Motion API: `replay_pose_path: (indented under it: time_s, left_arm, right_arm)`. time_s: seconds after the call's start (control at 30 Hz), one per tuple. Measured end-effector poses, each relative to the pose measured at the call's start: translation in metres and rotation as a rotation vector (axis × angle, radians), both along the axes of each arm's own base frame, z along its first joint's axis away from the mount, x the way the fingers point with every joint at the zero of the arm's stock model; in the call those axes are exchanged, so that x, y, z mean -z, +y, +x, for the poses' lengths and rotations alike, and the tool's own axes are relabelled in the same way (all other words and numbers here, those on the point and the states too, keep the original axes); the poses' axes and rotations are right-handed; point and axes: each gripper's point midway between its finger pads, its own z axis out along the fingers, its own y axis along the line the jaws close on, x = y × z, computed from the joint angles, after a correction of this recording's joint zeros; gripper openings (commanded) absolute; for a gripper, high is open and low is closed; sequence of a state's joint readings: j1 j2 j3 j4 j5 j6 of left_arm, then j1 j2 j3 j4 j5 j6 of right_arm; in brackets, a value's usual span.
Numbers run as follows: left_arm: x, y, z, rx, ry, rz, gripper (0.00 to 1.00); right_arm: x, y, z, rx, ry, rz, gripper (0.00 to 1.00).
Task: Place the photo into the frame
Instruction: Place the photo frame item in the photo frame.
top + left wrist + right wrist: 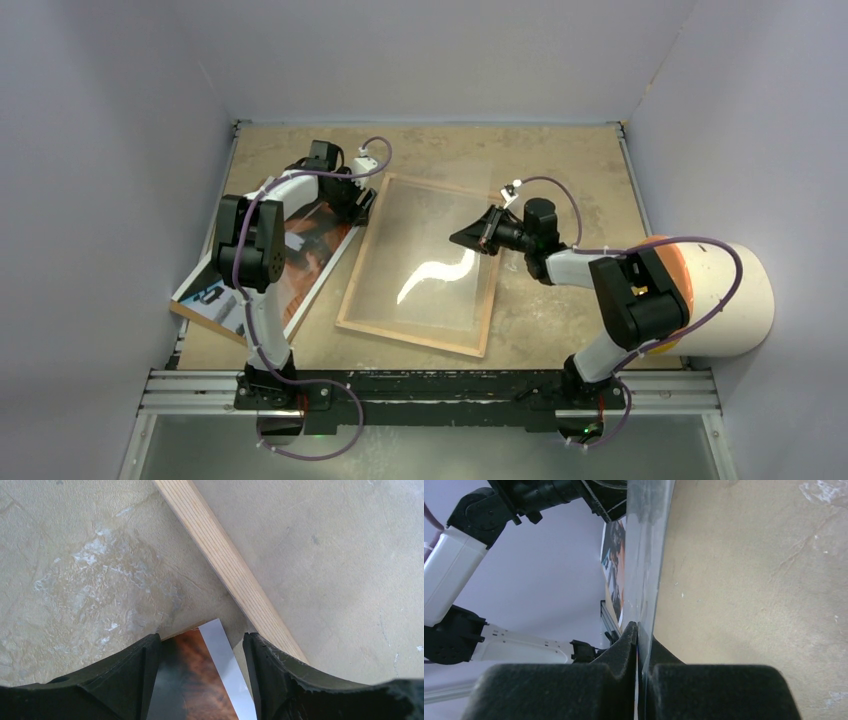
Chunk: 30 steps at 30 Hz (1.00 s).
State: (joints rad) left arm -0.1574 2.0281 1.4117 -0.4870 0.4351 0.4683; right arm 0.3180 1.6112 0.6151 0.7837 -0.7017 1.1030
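The frame point(410, 337) lies flat mid-table, light wood side up. The clear sheet point(420, 265) is held up above its opening, with a white glare streak. My right gripper point(462, 238) is shut on the sheet's right edge; the right wrist view shows the sheet point(646, 555) edge-on between the closed fingers of the gripper point(638, 630). The photo point(305, 245), dark with orange patches, lies left of the frame on the brown backing board point(205, 322). My left gripper point(362, 205) is open at the photo's far corner. In the left wrist view the photo corner point(200, 680) sits between the spread fingers, beside the frame rail point(230, 575).
A white cylinder with an orange end point(720, 290) stands at the right edge beside the right arm. A metal rail point(430, 385) runs along the near edge. Grey walls enclose the table on three sides.
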Motion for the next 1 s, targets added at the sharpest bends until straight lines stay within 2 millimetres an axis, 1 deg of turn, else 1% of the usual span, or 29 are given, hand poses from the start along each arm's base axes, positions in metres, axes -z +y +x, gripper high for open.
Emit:
replay_pose_path:
  time_s: [0.27,0.57,1.0]
  left_arm:
    - [0.0,0.0,-0.001,0.0,0.002,0.0,0.64]
    - [0.0,0.0,-0.001,0.0,0.002,0.0,0.63]
    - [0.0,0.0,-0.001,0.001,0.001,0.001,0.62]
  right_arm:
    - [0.014,-0.002,-0.003,0.007,0.038,-0.011,0.0]
    - [0.02,-0.007,-0.004,0.022,0.055,-0.044,0.0]
    - [0.023,-0.011,-0.005,0.031,0.058,-0.071,0.0]
